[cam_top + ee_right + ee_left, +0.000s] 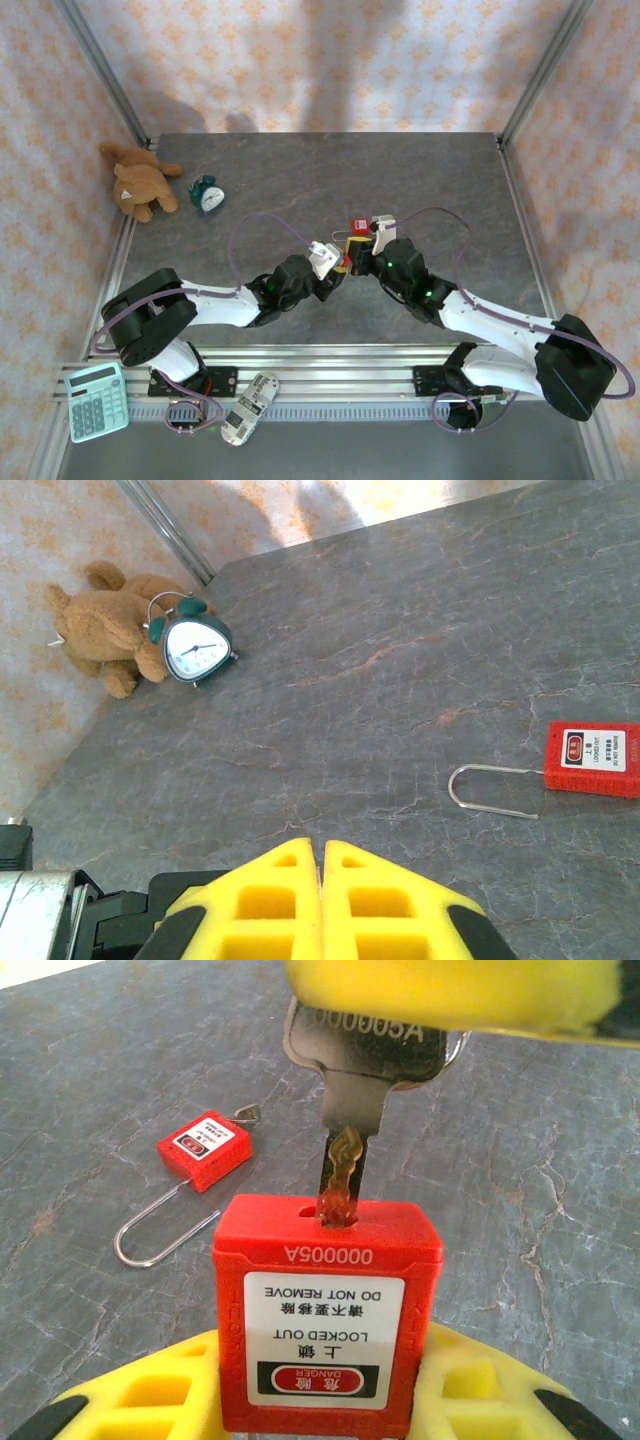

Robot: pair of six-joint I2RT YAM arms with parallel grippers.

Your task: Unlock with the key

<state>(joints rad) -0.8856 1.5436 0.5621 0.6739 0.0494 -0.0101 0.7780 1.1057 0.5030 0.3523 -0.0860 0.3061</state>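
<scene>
Left wrist view: left gripper (320, 1400) clamps the red padlock (325, 1310) between its yellow fingers, keyhole end facing away. Right gripper (320, 865), closed tight, pinches the key (345, 1140) by its head, blade in the keyhole. Second padlock (203, 1150) lies flat on the table (520, 1180) beyond.

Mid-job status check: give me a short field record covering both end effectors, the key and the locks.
left end effector: gripping red padlock
right end effector: shut on key
key: tip in the padlock's keyhole, most of the blade still out
turned: cannot tell
spare padlock: lying on table, shackle open
far left corner: teddy, clock
</scene>
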